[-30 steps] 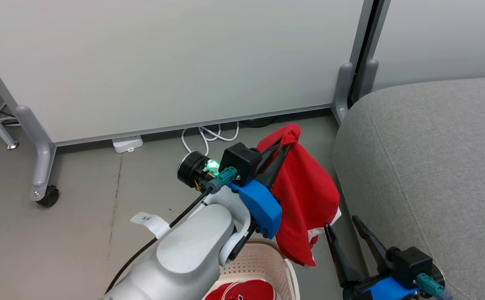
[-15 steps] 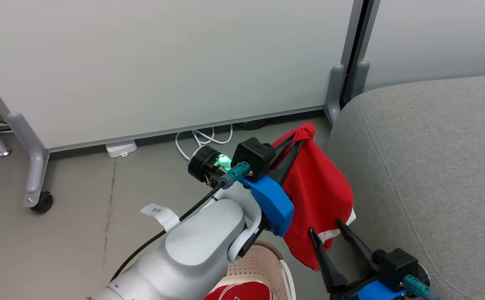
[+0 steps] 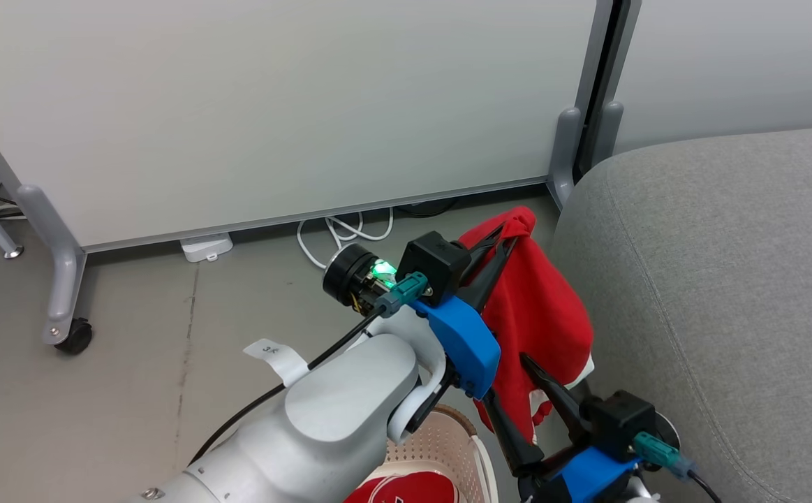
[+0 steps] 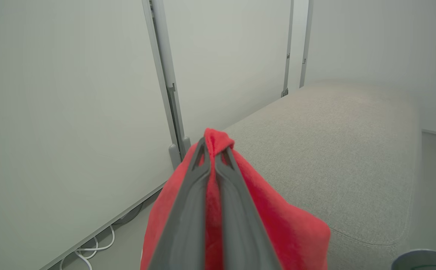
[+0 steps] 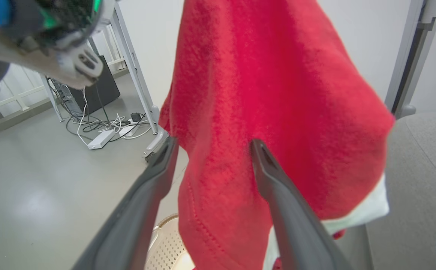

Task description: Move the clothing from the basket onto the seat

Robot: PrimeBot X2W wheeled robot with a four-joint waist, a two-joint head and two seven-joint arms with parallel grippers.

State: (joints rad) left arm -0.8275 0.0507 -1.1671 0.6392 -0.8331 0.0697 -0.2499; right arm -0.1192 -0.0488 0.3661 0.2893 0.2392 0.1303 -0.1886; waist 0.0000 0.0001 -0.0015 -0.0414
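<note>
Head view: limp red white-trimmed garment (image 3: pixel 544 314)

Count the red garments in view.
2. One garment hangs from the left gripper beside the seat; the other garment lies in the basket, largely cut off. More may be hidden there.

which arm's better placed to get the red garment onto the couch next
Left. Its gripper is shut on the top of the red garment, which hangs right beside the grey couch. The right gripper is open lower down by the hanging cloth and grips nothing.
</note>
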